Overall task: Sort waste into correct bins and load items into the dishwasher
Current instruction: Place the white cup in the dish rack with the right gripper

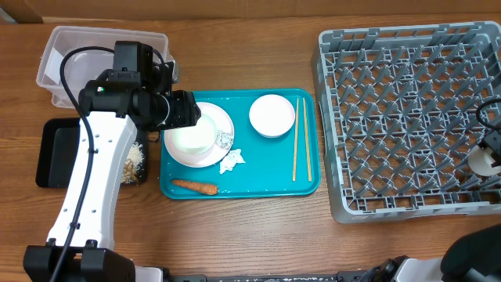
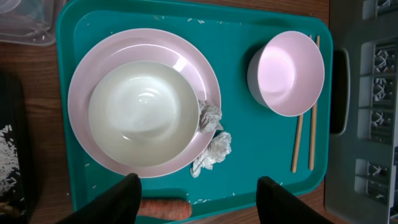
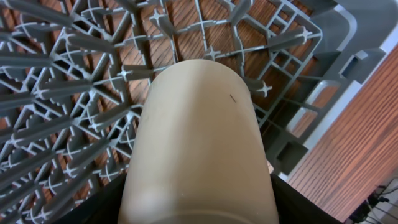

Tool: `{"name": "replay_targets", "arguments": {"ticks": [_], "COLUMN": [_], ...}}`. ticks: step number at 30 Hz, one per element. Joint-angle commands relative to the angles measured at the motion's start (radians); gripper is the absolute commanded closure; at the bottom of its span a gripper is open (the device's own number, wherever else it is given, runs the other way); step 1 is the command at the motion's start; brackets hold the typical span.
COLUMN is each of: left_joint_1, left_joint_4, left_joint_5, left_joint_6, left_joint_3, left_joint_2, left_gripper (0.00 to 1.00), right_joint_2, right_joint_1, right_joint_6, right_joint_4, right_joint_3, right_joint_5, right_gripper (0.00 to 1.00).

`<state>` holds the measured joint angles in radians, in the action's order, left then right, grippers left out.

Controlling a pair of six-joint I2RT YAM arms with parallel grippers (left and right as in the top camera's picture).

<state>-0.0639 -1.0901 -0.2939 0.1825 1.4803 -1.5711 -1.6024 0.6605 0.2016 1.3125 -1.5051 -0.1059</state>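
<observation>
One white and one pink bowl sit on the teal tray: the nested bowl rests on the single round plate, and the second bowl stands just beside one pair of chopsticks. Two crumpled tissue scraps touch the plate's rim. One carrot lies near the tray's front edge.

The left gripper hangs spread wide above them, grasping nothing. Its arm hides parts of the clear tub and the black tray, where rice scraps show.

The right gripper clamps one cup over a corner of the dish rack. Its fingers are mostly cut off.
</observation>
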Motion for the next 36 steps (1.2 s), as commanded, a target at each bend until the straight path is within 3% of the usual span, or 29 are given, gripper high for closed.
{"name": "replay_targets", "arguments": {"ticks": [1,14,20,23,30,36], "left_joint_1": [-0.002,-0.002,-0.002,-0.002,-0.002,-0.002], "left_joint_4": [-0.002,-0.010,-0.010,-0.010,-0.008,0.002], "left_joint_5": [0.013,0.013,0.013,0.013,0.013,0.013], "left_joint_6": [-0.018,-0.019,-0.018,-0.019,-0.019,-0.019], "left_joint_3": [0.017,0.017,0.017,0.017,0.017,0.017], "left_joint_2": [0.006,0.006,0.006,0.006,0.006,0.006], "left_gripper": [0.38,0.38,0.37,0.33,0.30,0.28], "right_joint_2": [-0.027,-0.084,-0.125,-0.124,-0.084,0.074], "right_joint_1": [0.001,0.001,0.001,0.001,0.001,-0.074], "right_joint_6": [0.013,0.013,0.013,0.012,0.011,-0.119], "right_joint_4": [-0.018,-0.063,-0.062,-0.062,-0.015,-0.027], "right_joint_3": [0.001,0.034,0.034,0.033,-0.015,-0.069], "right_joint_5": [-0.009,0.048,0.049,0.095,0.225,0.545], "right_gripper": [0.71,0.66,0.35,0.25,0.20,0.20]}}
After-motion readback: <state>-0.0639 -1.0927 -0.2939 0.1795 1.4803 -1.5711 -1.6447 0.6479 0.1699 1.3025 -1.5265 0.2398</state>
